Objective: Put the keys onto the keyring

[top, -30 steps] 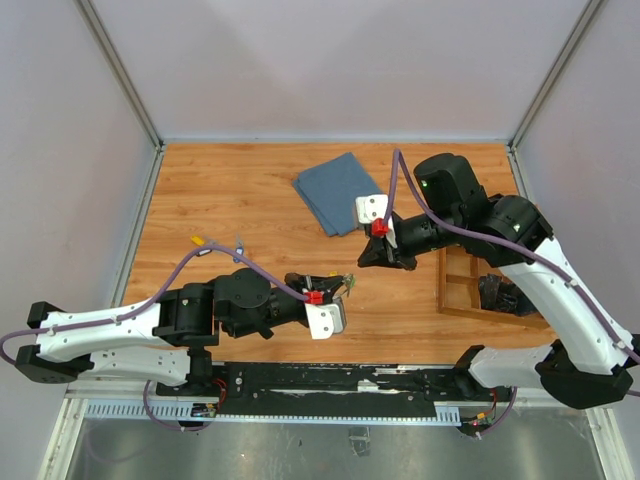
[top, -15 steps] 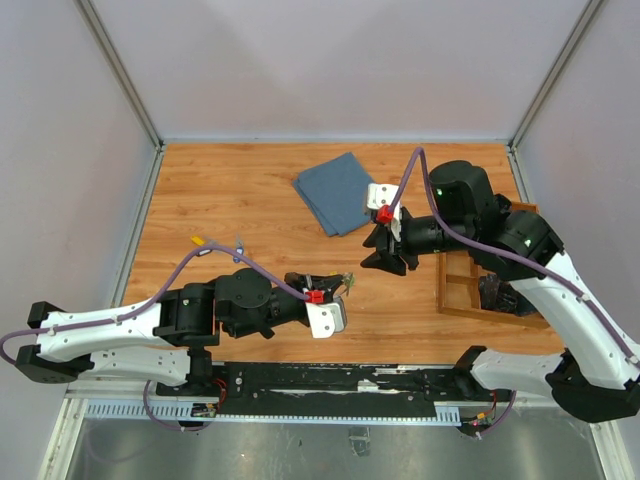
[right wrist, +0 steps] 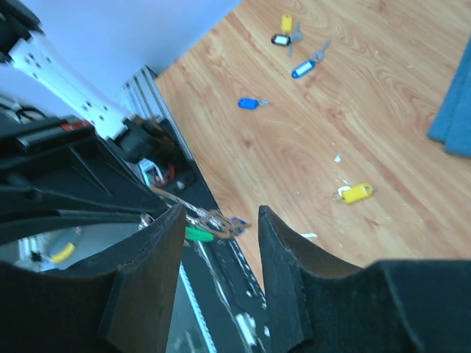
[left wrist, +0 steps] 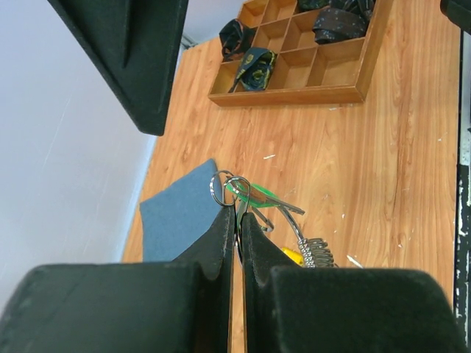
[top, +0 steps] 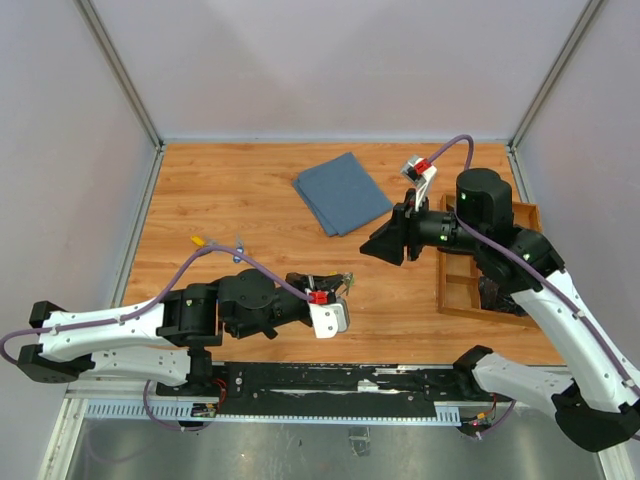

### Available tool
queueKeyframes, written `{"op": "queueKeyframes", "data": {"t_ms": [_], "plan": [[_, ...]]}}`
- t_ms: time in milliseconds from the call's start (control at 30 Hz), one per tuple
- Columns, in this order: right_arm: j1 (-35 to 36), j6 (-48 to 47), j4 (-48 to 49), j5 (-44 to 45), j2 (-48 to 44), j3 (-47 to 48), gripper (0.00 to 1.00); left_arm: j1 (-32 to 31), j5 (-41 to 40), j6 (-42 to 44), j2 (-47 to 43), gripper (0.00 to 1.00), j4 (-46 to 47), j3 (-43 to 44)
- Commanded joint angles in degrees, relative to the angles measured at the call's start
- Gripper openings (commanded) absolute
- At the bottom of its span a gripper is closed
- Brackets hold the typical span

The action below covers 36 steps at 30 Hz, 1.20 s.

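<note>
Left gripper (left wrist: 237,220) pinches the keyring (left wrist: 221,189) — 1 green-tagged key (left wrist: 254,195) with it — clear of the counter (left wrist: 383,162), apparently offering it for threading; right gripper (right wrist: 221,220), spread and empty, hovers beyond the keyring.

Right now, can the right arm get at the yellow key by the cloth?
Probably yes: the right gripper is open and empty, and the yellow key lies alone on the table near the cloth, though the left gripper and its held keys hang partly over it.
</note>
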Motion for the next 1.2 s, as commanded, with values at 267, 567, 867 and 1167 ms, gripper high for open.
{"op": "queueKeyframes", "data": {"t_ms": [267,567,867,1167], "plan": [[4.5,29.7,11.9,16.1,-6.6,-9.7,0.53,-0.1,-4.4,1.3,1.0,0.01,2.9,-1.4],[16.1,37.7,16.8,48.4,-12.5,-17.4,0.73,-0.1,-6.7,1.4,0.8,0.0,3.6,-2.2],[12.7,29.5,12.2,58.8,-19.0,-18.0,0.99,-0.1,-7.0,1.6,0.5,0.01,4.9,-2.7],[8.7,37.9,6.6,44.3,-14.6,-13.0,0.87,-0.1,-7.7,1.8,0.8,0.0,5.4,-3.0]]}}
